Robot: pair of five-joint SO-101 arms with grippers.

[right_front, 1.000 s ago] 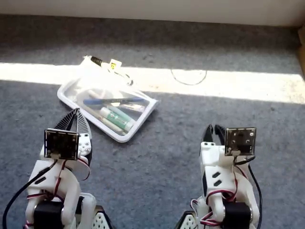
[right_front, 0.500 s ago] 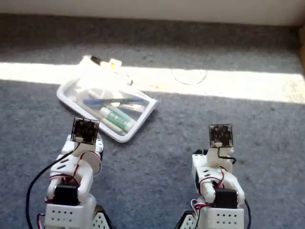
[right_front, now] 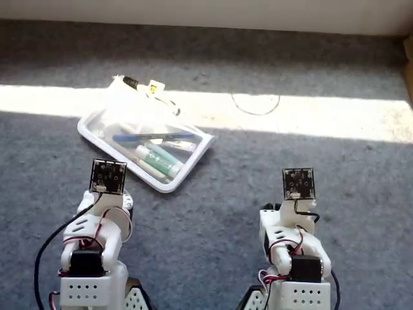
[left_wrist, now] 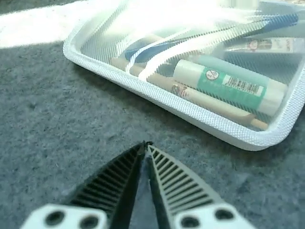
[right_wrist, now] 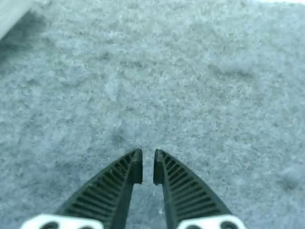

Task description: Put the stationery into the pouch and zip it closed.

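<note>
Where sun crosses the carpet [right_front: 258, 213], the pouch [right_front: 97, 126] lies flat, just beyond the left gripper [left_wrist: 144, 145], with glue [left_wrist: 228, 88] inside. It should be light, soft and slick, so pinch its stiffer rim. Left and right gripper [right_wrist: 147, 167] are closed, empty. Its zip pull may sit at the sunlit far end.

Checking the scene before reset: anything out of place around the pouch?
An item with a yellow label lies at the far edge of the pouch, in the sunlit strip; whether it is inside is unclear. A thin loop lies loose on the carpet.
</note>
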